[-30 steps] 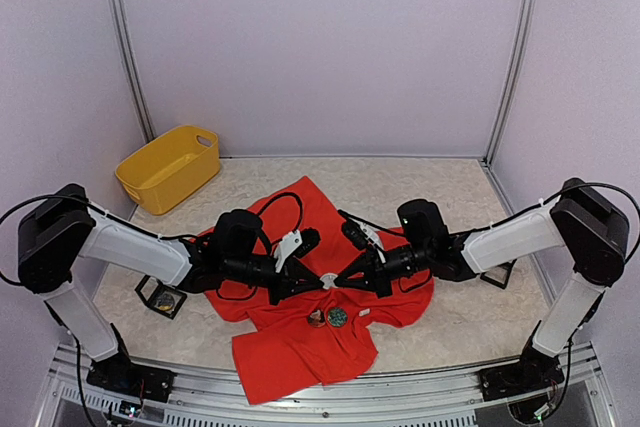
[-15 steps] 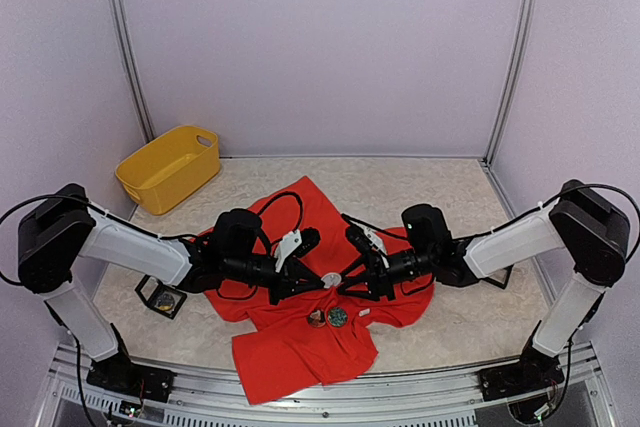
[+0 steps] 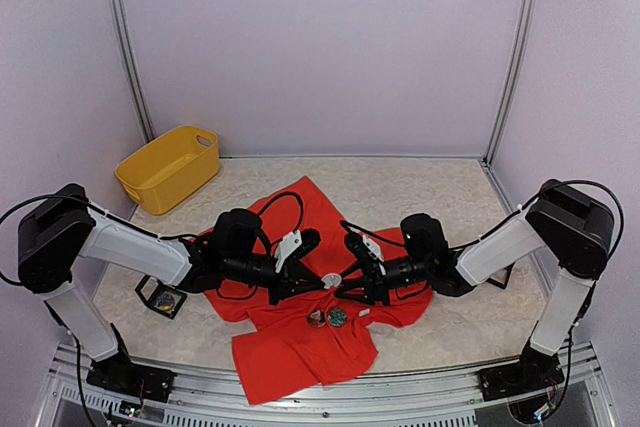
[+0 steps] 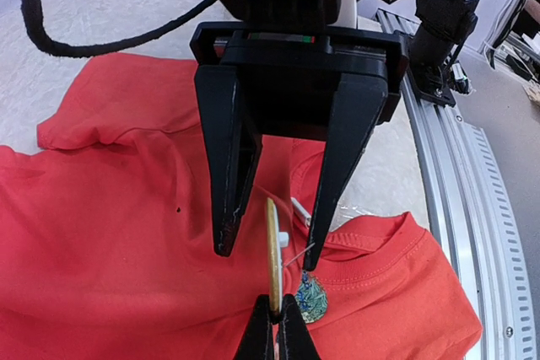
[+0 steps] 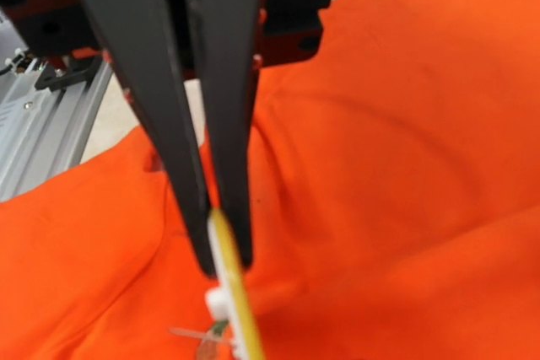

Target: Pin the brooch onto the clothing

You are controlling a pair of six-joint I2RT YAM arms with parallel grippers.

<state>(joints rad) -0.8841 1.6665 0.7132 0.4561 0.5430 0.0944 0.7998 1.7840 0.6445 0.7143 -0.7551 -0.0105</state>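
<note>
The red T-shirt (image 3: 298,349) lies crumpled on the table and fills the left wrist view (image 4: 118,208) and the right wrist view (image 5: 405,124). A round brooch (image 3: 330,279) with a gold rim is held just above it, seen edge-on (image 4: 272,250), its thin pin (image 4: 301,255) sticking out to the side. My left gripper is shut on the brooch's (image 5: 229,301) edge (image 5: 224,252). My right gripper is partly open, its jaws astride the brooch without touching it (image 4: 270,252).
Two other brooches (image 3: 316,318) (image 3: 338,316) lie on the shirt near its collar; the teal one shows below the right gripper's jaws (image 4: 310,297). A yellow basket (image 3: 168,165) stands at the back left. Small black trays sit at the left (image 3: 162,297) and right (image 3: 500,275).
My right arm has drawn in to the left and its wrist sits slightly lower. The brooch stays between the two grippers. The left arm has not moved.
</note>
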